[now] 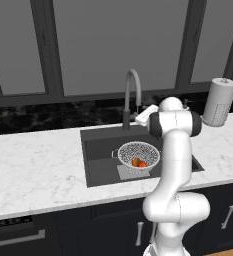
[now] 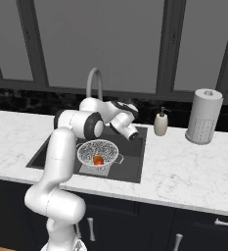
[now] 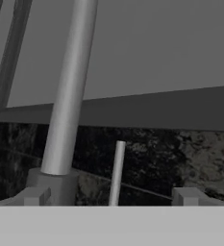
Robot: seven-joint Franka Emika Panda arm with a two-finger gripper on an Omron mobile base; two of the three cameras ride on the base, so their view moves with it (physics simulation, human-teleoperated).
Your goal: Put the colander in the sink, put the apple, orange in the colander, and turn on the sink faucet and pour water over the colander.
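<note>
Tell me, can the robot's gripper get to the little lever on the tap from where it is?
Probably yes. The open gripper sits right at the sink faucet, and its thin lever stands between the fingertips with nothing in between.

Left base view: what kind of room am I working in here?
A kitchen, apparently: white marble-look counter over dark cabinets, a dark grey recessed sink with a tall grey gooseneck faucet, and a round silver mesh colander in the basin.
</note>
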